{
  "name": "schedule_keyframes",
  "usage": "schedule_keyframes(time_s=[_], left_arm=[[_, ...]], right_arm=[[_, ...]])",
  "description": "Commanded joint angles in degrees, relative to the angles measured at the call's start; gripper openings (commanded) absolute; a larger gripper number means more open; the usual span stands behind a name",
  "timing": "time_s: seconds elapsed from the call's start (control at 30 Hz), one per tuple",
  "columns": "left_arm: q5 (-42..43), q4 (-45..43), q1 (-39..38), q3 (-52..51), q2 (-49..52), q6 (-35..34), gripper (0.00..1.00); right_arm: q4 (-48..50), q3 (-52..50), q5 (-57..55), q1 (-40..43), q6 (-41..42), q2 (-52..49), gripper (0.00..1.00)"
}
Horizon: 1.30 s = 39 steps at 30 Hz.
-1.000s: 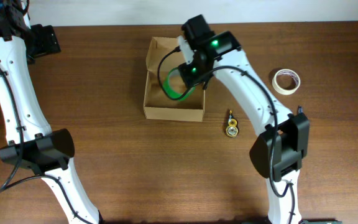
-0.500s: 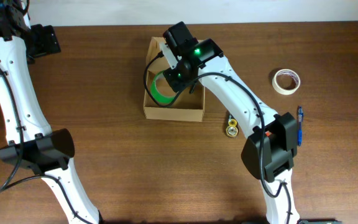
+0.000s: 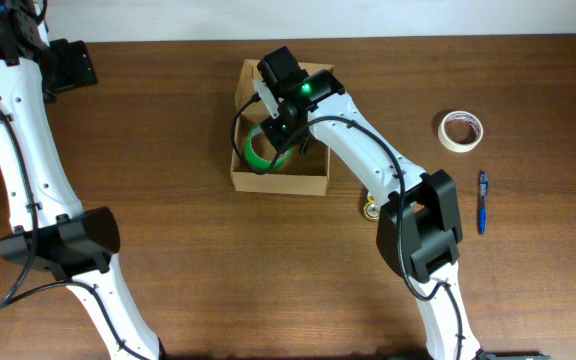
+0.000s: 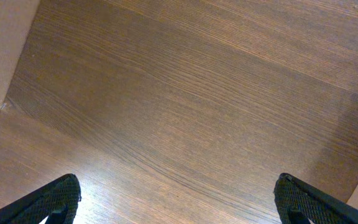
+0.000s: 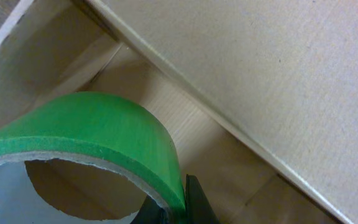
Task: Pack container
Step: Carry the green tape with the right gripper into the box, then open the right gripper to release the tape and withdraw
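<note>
Tape roll (image 3: 259, 153) inside container (image 3: 278, 184)

Wooden table (image 3: 168, 150) bears the container (image 3: 278, 183); a pale tape roll (image 3: 461, 130); a blue pen (image 3: 482, 200)

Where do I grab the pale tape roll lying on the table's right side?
The pale tape roll lies flat on the table, hole facing up, nothing touching it. Come straight down and pinch its ring wall, one finger in the open core, the other outside; probably any part of the ring works.
</note>
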<state>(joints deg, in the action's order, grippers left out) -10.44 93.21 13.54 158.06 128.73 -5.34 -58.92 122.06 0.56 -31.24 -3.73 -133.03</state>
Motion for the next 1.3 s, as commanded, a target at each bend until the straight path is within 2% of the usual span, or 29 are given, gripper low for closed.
schedule_keyframes(time_s=[0.0, 0.87, 1.17, 1.27], left_arm=[[0.61, -0.15, 0.13, -0.42, -1.25, 0.94, 1.0], [0.59, -0.15, 0.13, -0.44, -1.25, 0.94, 0.99], [0.59, -0.15, 0.13, -0.42, -1.25, 0.94, 1.0], [0.59, -0.15, 0.13, -0.44, -1.25, 0.94, 1.0]], right_arm=[[0.55, 1.49, -1.27, -0.72, -0.46, -1.38, 0.04], [2.38, 0.57, -1.27, -1.4, -0.55, -4.42, 0.04], [2.16, 0.46, -1.27, -1.49, -0.52, -4.42, 0.22], [2.1, 0.46, -1.27, -1.49, -0.52, -4.42, 0.23]])
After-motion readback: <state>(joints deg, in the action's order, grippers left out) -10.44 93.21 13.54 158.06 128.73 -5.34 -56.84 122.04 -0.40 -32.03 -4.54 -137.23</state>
